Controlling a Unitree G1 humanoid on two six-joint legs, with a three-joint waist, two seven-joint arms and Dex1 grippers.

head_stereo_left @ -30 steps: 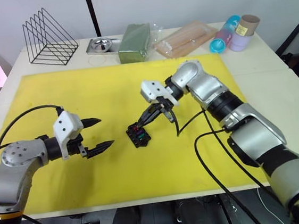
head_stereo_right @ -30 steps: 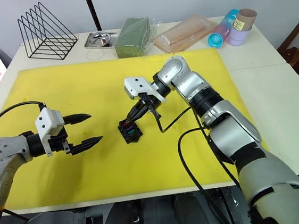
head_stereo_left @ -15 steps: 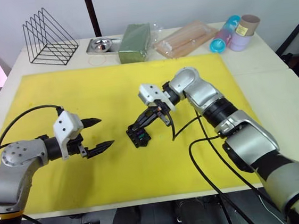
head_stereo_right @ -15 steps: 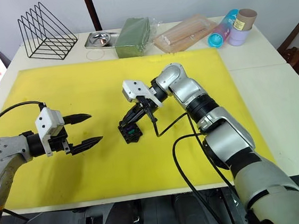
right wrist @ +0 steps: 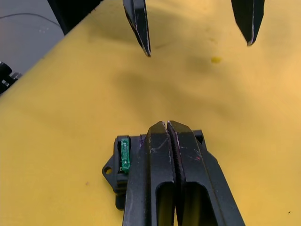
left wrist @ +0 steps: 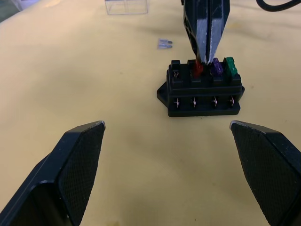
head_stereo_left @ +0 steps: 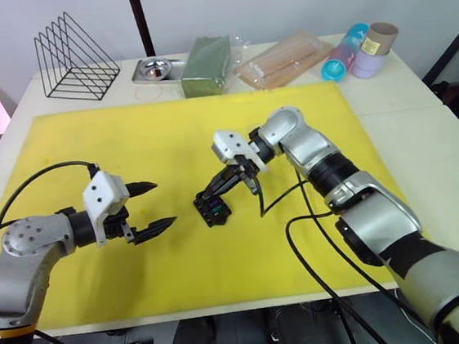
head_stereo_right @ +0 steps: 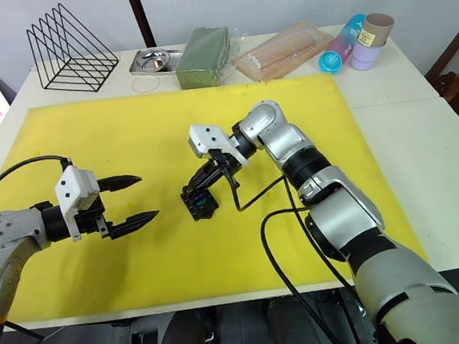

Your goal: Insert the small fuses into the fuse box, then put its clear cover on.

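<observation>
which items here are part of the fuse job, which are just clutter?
Job: fuse box; red fuse, purple fuse, green fuse seated; greyish fuse loose on mat; clear cover.
Clutter: wire rack, metal dish, green packet, bag of sticks, tubes.

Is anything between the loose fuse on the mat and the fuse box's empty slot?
Nothing visible lies between the greyish fuse and the empty slot. The right gripper, shut, touches the red fuse beside that slot.
</observation>
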